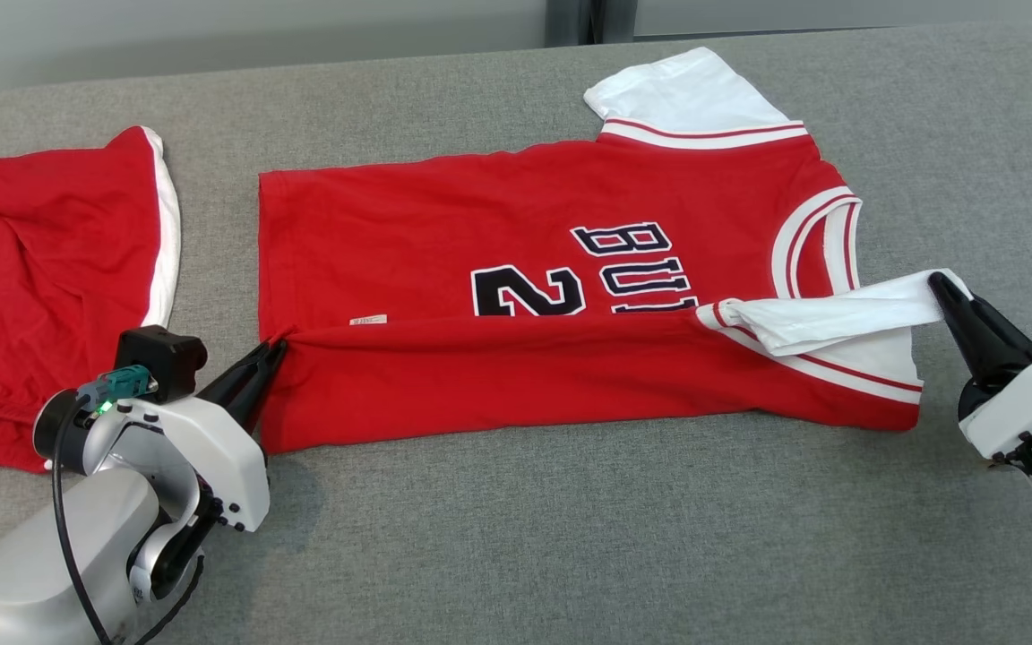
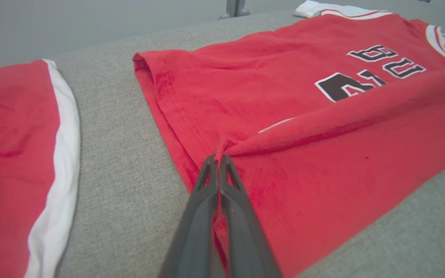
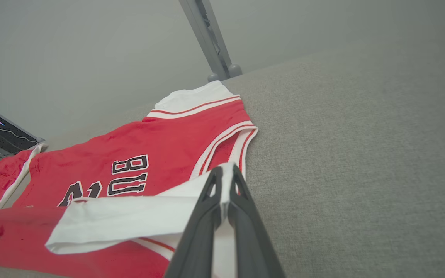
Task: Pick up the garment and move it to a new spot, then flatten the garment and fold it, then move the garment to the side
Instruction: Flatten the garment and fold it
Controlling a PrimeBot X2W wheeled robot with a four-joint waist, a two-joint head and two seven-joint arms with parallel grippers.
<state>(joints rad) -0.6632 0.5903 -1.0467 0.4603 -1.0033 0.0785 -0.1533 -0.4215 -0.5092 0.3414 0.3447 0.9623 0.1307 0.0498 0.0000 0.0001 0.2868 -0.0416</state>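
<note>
Jersey [image 1: 480, 233] flat mid-frame, first fold underway — left gripper [image 1: 276, 348], right gripper [image 1: 937, 282] clamped on it; side move pending.

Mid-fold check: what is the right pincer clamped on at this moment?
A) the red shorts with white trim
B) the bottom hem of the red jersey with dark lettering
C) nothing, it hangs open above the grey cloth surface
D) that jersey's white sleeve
D: the right pincer is shut on the white sleeve of the red jersey with dark lettering, and the sleeve stretches from its tips in towards the jersey's front.
</note>
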